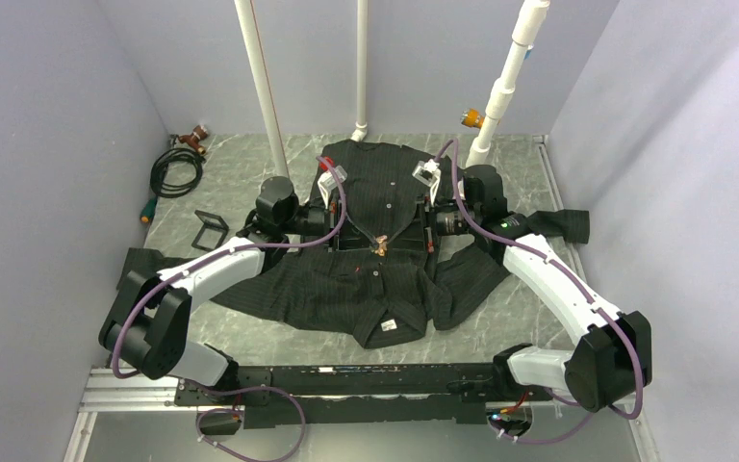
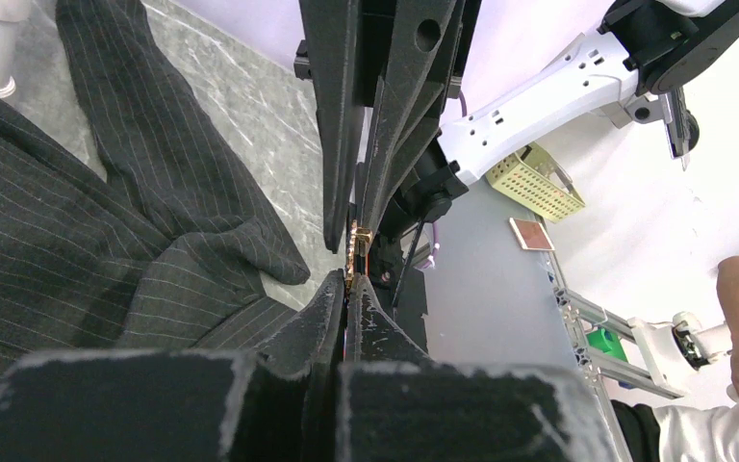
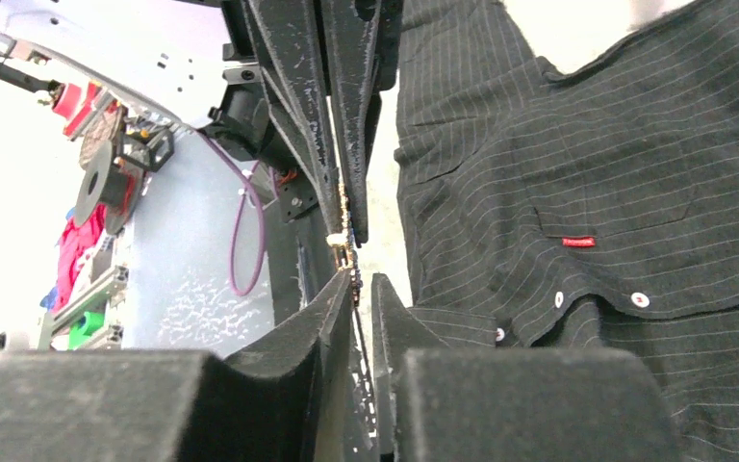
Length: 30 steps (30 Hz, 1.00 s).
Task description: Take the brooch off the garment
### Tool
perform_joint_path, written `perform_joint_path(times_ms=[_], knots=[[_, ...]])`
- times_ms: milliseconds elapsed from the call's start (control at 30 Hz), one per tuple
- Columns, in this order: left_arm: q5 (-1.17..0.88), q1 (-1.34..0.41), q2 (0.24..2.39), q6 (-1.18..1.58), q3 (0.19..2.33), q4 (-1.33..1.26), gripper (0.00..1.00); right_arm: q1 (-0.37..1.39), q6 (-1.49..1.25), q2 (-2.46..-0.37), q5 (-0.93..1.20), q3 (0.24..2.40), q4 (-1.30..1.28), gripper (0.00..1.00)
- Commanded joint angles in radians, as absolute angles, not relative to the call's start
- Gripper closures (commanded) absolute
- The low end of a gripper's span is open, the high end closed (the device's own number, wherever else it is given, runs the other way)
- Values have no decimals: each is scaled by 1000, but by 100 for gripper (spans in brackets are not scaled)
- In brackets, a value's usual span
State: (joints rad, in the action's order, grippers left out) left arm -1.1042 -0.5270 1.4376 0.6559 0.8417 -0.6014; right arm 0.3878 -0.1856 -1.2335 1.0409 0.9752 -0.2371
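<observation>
The black pinstriped garment point(image 1: 385, 289) lies spread flat on the marbled table, and also shows in both wrist views point(image 2: 77, 250) point(image 3: 587, 173). The two grippers meet tip to tip over its chest. The brooch point(image 1: 382, 243) glints gold between them point(image 2: 354, 252) point(image 3: 344, 248), with the other gripper's dark fingers behind it in the wrist views. My left gripper point(image 1: 370, 241) point(image 2: 348, 279) is shut on the brooch's edge. My right gripper point(image 1: 396, 239) point(image 3: 362, 279) has a narrow gap between its jaws. The brooch touches only one of its fingertips point(image 3: 346, 279).
A red tag point(image 3: 578, 242) and white buttons point(image 3: 640, 299) sit on the shirt front. A black cable coil point(image 1: 175, 171) and a small black frame point(image 1: 210, 229) lie at back left. White pipes point(image 1: 267, 96) point(image 1: 500, 87) rise behind the shirt.
</observation>
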Motion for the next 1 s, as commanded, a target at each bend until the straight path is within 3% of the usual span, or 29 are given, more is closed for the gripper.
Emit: perform_joint_path(times_ms=[0,33,67,133,200,267,667,800,967], knots=[[-1135,-530,1416,657,854,-635,100,390,-176,-1216,1104,998,-187,93],[-1137,-530,1415,649,858,-624,97,390,-172,-1216,1106,996,-188,100],[-1141,-530,1414,641,861,-612,89,389,-168,-1216,1102,996,-191,100],[-1147,-525,1403,622,868,-579,66,389,-137,-1213,1098,1002,-213,100],[-1152,-506,1389,595,873,-537,50,389,-106,-1210,1099,1011,-236,100],[-1156,-472,1370,582,869,-513,44,388,-81,-1209,1108,1018,-254,100],[-1153,-454,1336,617,826,-581,50,395,-112,-1207,1144,997,-225,100],[-1141,-499,1354,561,858,-497,51,407,-92,-1210,1146,994,-239,100],[-1134,-525,1367,493,886,-405,59,426,-27,-1210,1103,1010,-310,100]])
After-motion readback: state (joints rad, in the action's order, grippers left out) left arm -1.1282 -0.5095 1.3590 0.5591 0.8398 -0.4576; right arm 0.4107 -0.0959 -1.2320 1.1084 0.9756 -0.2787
